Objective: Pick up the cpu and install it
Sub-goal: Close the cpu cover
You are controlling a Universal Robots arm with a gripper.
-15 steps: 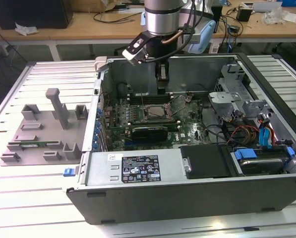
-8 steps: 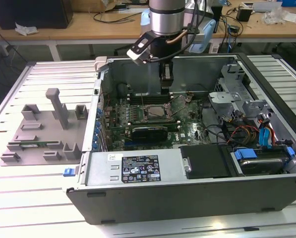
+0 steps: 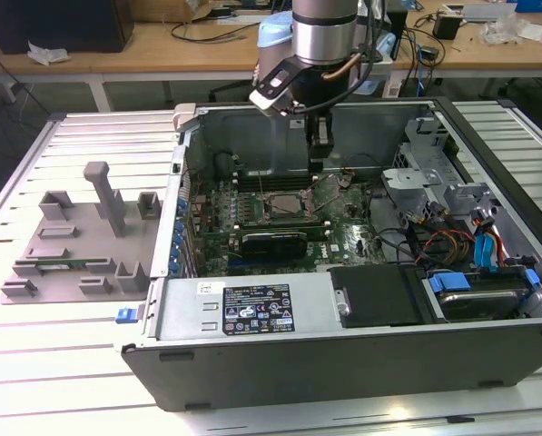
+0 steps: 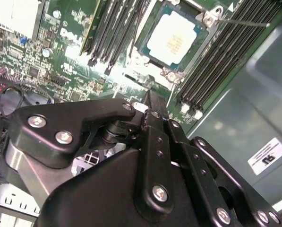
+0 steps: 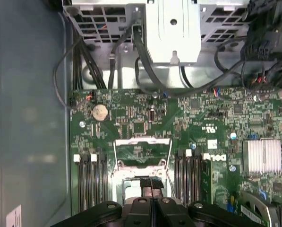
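The cpu (image 4: 174, 40), a flat square chip with a pale silver top, lies in the motherboard socket (image 3: 284, 207) inside the open computer case (image 3: 343, 363). The socket's metal load frame (image 5: 141, 150) stands flipped up beside it. My gripper (image 3: 319, 156) hangs above the board just behind the socket, at the side of the case's back wall. Its fingers (image 5: 148, 184) are pressed together with nothing between them. In the second wrist view my gripper (image 4: 151, 97) ends short of the chip and does not touch it.
Memory slots (image 4: 216, 61) flank the socket on both sides. A drive cage (image 3: 425, 173), loose cables (image 3: 443, 241) and a power supply (image 3: 252, 309) crowd the case. A grey fixture plate (image 3: 71, 245) with blocks lies on the table at the exterior view's left.
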